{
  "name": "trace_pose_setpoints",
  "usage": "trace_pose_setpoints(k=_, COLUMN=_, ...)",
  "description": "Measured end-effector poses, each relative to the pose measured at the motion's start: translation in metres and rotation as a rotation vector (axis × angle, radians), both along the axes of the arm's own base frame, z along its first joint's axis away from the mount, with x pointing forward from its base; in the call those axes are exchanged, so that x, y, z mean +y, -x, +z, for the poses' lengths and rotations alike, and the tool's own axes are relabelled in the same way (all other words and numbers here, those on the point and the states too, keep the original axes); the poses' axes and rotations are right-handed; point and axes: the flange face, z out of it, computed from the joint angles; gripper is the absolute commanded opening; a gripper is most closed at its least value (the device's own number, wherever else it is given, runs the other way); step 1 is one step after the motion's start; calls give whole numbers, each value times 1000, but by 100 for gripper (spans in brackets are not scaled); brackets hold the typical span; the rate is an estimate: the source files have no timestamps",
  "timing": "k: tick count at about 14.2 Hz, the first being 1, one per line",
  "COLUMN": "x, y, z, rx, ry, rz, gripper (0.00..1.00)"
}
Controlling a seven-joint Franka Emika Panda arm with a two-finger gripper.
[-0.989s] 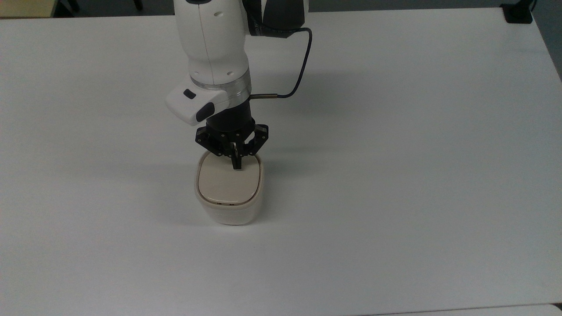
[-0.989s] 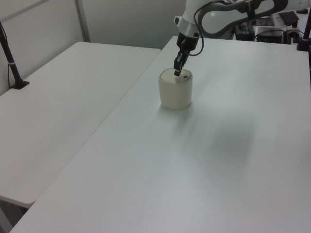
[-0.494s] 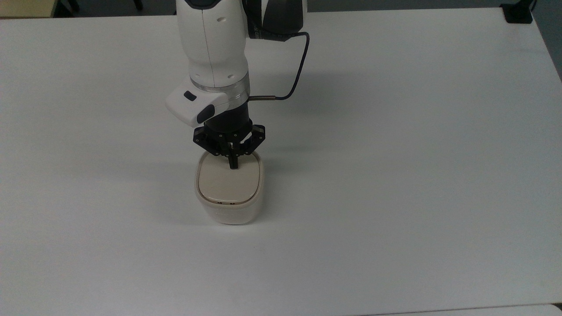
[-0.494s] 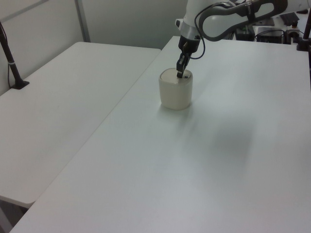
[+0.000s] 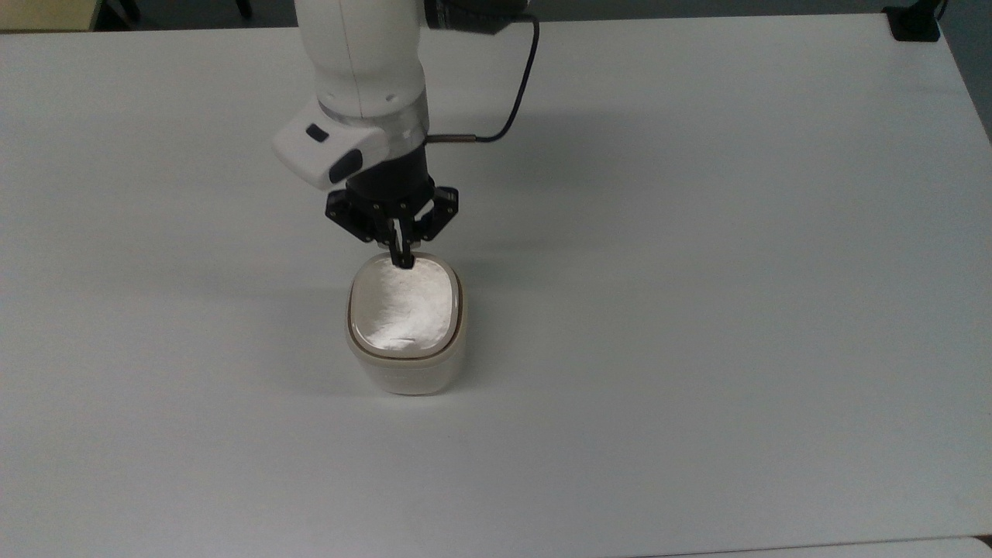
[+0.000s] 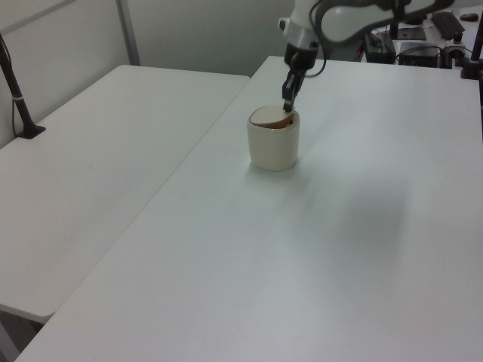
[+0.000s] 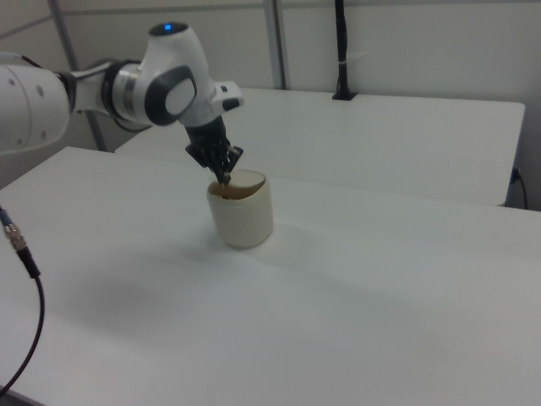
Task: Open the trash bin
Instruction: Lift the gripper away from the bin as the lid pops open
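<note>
Cream plastic trash bin (image 5: 404, 341) sits mid-tabletop (image 5: 697, 271), its lid (image 5: 403, 310) tilted up, likely popped by a button press. Gripper (image 5: 404, 262) hovers at the lid's 12 o'clock edge in the top view, fingers pinched together, holding nothing, apparently clear of the lid.

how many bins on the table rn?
1. The trash bin stands near the middle of the table, just below the gripper in the top view, its lid tilted up. Nothing there looks big enough to hide another.
</note>
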Motion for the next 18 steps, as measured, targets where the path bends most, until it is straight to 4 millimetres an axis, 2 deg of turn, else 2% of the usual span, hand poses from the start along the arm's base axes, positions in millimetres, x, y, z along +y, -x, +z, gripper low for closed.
trace_pose_setpoints(k=1, x=-8, y=8, z=17, rx=13, ry=0, rz=-10, gripper=54)
trace_pose_setpoints(k=3, x=-29, y=39, z=66, rx=56, ry=21, rz=-25, gripper=75)
trace_pose_setpoints(k=5, x=-33, y=62, z=84, rx=117, ry=38, rz=-24, gripper=94)
trace_pose_setpoints(k=6, x=-36, y=78, z=89, rx=157, ry=39, rz=-24, gripper=100)
trace_pose_setpoints(k=9, x=-49, y=99, z=101, rx=187, ry=31, rz=-44, gripper=100)
trace_pose_setpoints(k=11, x=-68, y=115, z=124, rx=163, ry=23, rz=-75, gripper=100)
trace_pose_setpoints(k=14, x=-79, y=132, z=145, rx=136, ry=16, rz=-93, gripper=100)
trace_pose_setpoints(k=18, x=-84, y=138, z=145, rx=140, ry=16, rz=-80, gripper=100)
